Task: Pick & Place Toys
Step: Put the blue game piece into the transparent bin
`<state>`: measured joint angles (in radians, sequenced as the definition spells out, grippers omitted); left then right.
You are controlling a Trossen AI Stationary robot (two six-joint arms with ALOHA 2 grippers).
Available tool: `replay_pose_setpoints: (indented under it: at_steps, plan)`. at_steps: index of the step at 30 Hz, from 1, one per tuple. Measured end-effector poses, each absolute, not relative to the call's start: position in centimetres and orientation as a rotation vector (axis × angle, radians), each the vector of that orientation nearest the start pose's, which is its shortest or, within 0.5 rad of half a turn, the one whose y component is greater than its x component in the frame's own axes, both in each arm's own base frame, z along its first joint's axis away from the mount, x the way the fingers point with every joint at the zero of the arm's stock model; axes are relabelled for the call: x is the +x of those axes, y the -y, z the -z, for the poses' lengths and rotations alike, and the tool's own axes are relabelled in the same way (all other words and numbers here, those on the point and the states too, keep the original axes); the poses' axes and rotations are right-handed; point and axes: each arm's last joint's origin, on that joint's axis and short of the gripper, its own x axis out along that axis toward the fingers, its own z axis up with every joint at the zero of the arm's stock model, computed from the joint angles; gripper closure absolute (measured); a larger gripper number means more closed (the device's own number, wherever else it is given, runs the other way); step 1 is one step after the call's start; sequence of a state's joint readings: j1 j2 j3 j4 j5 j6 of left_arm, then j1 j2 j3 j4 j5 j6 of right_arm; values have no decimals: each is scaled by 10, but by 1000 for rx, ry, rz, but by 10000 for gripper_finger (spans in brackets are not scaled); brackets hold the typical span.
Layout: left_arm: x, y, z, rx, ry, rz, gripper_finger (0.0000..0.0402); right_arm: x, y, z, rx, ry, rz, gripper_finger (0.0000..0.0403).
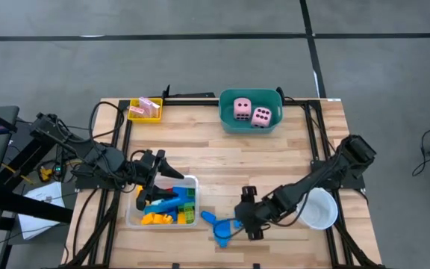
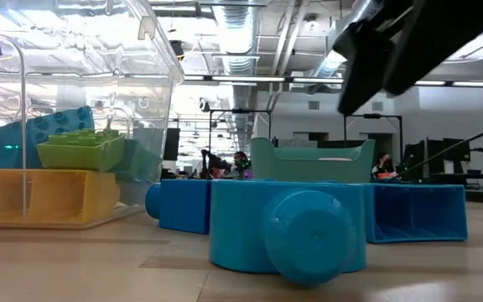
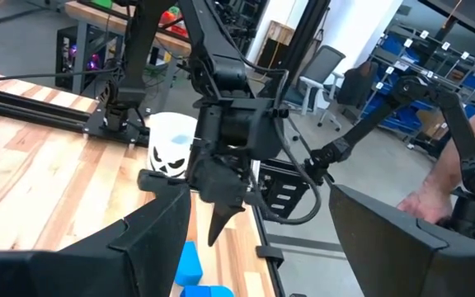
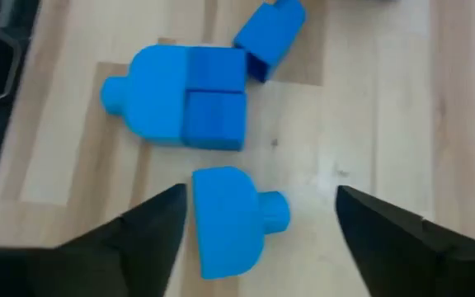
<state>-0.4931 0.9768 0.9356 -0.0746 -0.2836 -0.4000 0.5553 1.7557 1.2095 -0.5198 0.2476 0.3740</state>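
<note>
On the near edge, three blue blocks (image 4: pixel 190 96) are still lying loose beneath the open right gripper (image 1: pixel 249 217), while the open-fingered left gripper (image 1: pixel 152 178) is hovering over the part-filled clear tray (image 1: pixel 192 181).

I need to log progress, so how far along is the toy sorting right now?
Done: two pink dice sit in the teal tub, and mixed blocks fill the clear tray. In hand: nothing; the right gripper hangs open over loose blue blocks, the left gripper open above the tray. Left: those blue blocks.
</note>
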Motion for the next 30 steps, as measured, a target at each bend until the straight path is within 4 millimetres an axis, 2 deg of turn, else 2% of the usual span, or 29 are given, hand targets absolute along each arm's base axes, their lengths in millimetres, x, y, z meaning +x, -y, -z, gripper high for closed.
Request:
replay_pose_setpoints:
  at_steps: [5,9,15,22,27,30]
  plan:
    - [193,94,-361,-354,-147,184,115,310,-173,-203,-94,-1018,-87,41]
    - [193,94,-361,-355,-147,184,115,315,-171,-198,-125,-1025,-115,17]
    - [193,94,-360,-352,-154,182,115,321,-176,-172,-175,-1089,-173,19]
    - [193,94,-360,-349,-160,181,115,322,-176,-171,-182,-1079,-178,26]
    - [193,94,-360,-349,-161,181,115,314,-173,-152,-147,-1091,-201,26]
    - [193,94,-360,-349,-161,181,115,312,-173,-148,-137,-1091,-199,26]
